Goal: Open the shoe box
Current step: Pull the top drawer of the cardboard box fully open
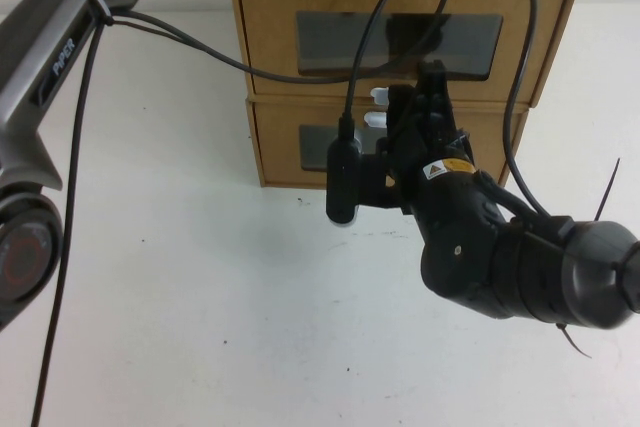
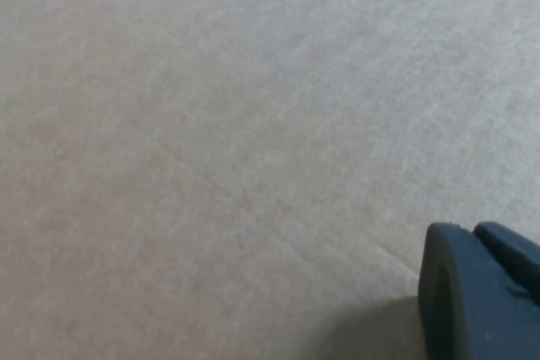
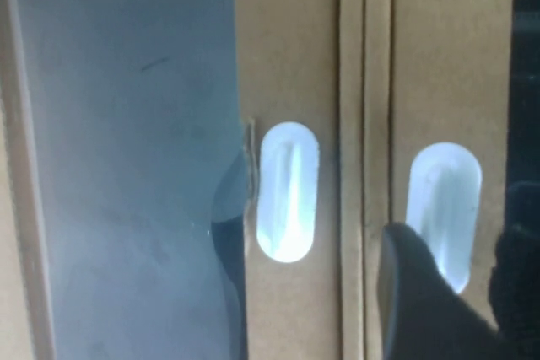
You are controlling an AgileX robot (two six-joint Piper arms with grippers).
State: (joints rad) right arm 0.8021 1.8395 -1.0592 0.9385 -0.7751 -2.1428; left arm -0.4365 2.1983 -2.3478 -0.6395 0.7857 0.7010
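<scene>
A stack of two brown cardboard shoe boxes (each front has a dark window) sits at the far middle of the white table; the right gripper is at their fronts, fingers apart either side of a translucent oval pull tab; the left gripper is close over plain cardboard, spread or closed I cannot tell.

Noted open tabletop ahead and to the left of the stacked shoe boxes: room to pass. Found box fronts blocked centrally by right gripper and cables looping across both. Logged left gripper low over upper box top, left arm along left edge.
</scene>
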